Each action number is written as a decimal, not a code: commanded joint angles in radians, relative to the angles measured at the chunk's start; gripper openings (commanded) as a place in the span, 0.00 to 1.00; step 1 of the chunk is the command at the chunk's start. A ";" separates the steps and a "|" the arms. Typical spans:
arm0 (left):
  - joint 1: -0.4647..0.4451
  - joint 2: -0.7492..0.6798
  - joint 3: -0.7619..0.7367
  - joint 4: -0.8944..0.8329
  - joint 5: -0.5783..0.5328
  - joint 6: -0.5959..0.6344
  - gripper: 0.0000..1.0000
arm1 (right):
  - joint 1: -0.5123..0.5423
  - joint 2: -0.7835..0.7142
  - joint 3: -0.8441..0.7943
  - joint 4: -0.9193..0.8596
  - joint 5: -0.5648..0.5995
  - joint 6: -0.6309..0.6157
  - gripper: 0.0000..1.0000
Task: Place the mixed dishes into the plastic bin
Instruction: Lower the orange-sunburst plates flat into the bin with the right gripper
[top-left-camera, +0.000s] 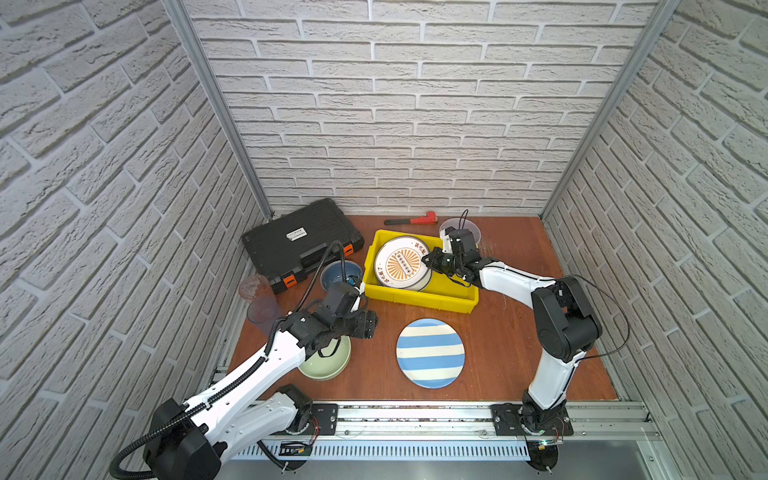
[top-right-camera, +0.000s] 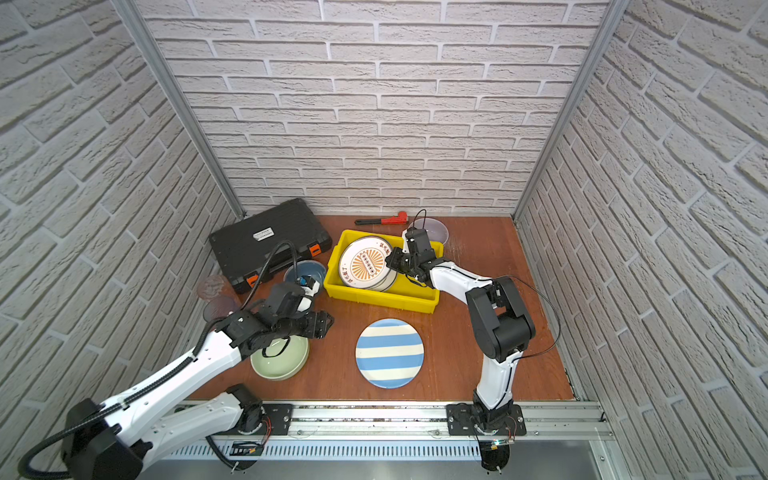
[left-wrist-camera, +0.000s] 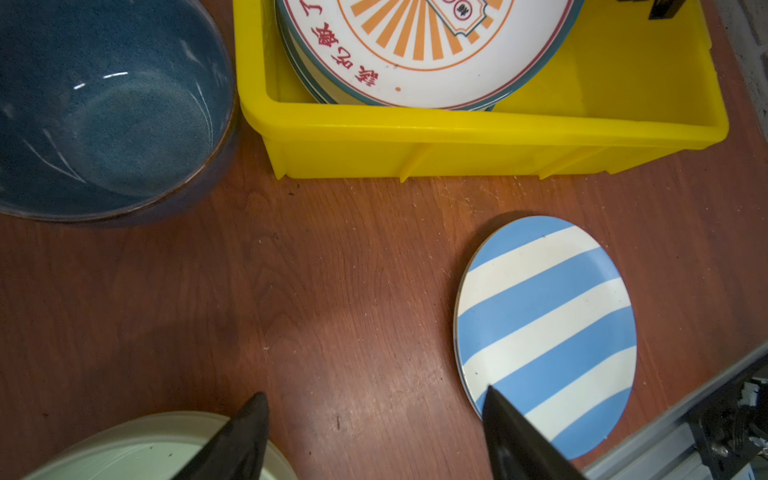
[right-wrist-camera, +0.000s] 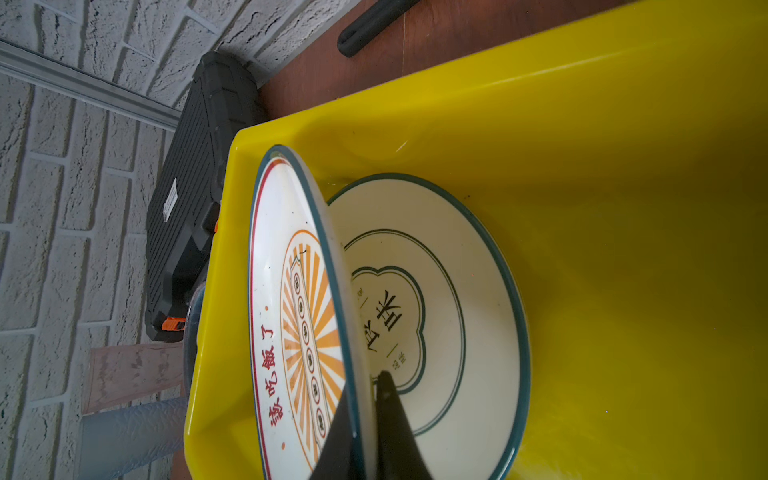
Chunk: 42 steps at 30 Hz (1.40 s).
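though aslant — sunburst plate (top-left-camera: 401, 262) in bin (top-left-camera: 419, 297)

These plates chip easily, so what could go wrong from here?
The right gripper pinches the sunburst plate by its rim, tilted over the green-rimmed plate in the bin; released like this, it could drop and clack. The open left gripper hangs close to the green bowl and might bump it.

In the bin (top-left-camera: 419, 297) an upper plate (top-left-camera: 401, 262) stood tilted over a lower plate (right-wrist-camera: 436, 291). The tool case (top-left-camera: 299, 241) lay left of the bin, the wrench (top-left-camera: 411, 219) behind it, a 3rd plate (top-left-camera: 430, 353) before it, 2 tumblers (top-left-camera: 254, 286) far left.
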 joint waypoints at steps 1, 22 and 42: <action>0.005 -0.007 -0.017 0.012 -0.005 0.007 0.80 | -0.005 0.003 0.024 0.093 -0.007 0.019 0.06; 0.006 -0.007 -0.016 0.012 -0.004 0.007 0.80 | -0.007 0.063 0.013 0.096 -0.004 0.023 0.16; 0.008 -0.003 -0.014 0.016 -0.006 0.012 0.80 | -0.007 0.072 0.018 -0.015 0.053 -0.048 0.31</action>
